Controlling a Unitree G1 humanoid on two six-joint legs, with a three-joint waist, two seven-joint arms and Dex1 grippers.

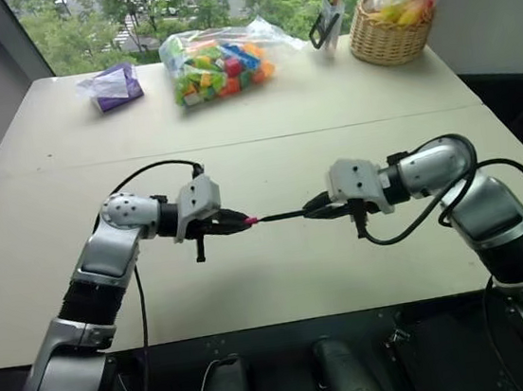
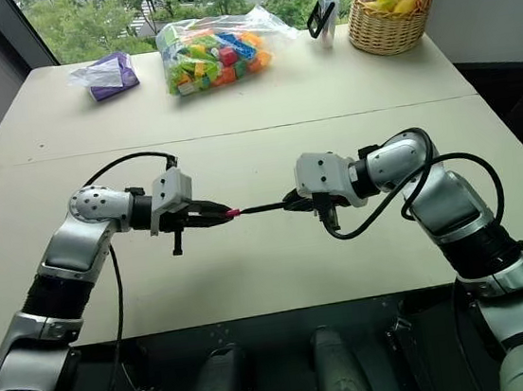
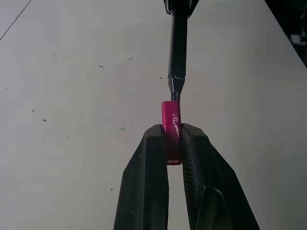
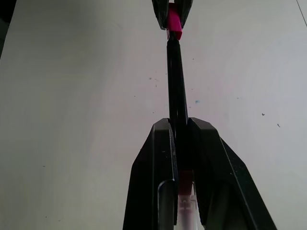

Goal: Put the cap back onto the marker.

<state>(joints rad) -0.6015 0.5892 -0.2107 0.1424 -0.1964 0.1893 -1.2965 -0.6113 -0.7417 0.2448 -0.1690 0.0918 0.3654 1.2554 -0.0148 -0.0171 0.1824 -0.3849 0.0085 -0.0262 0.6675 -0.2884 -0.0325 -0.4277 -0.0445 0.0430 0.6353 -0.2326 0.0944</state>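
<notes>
A: Starting at the left. Left gripper [image 1: 238,223] is raised above the pale worktop [image 1: 263,128], jaws clamped on the cap [image 3: 171,125]. The red cap sticks out past the fingertips with its open mouth facing the other arm, presumably so the mouth stays free to take the tip.

B: And the marker [image 1: 281,217]?

A: It spans the gap between the two arms, clear of the worktop. Long axis roughly level, running left to right across the robot's front. Its writing end points left, at the cap; the back end is buried in the right gripper [image 1: 317,207], jaws clamped on the black barrel.

B: Why held that way?

A: My reading: gripping the rear leaves the front of the barrel bare, so cap and barrel can slide together along one line. In the left wrist view the barrel's narrow end meets the cap's mouth, nearly in line with it.

B: Seated?

A: Can't tell. The tip looks to be at or just inside the mouth; I'd judge it not pushed fully home.

B: Anything else?

A: Far edge, left to right: purple pouch [image 1: 114,85], bag of blocks [image 1: 219,64], pen holder [image 1: 327,16], wicker basket [image 1: 396,31]. All well apart from the arms.
</notes>
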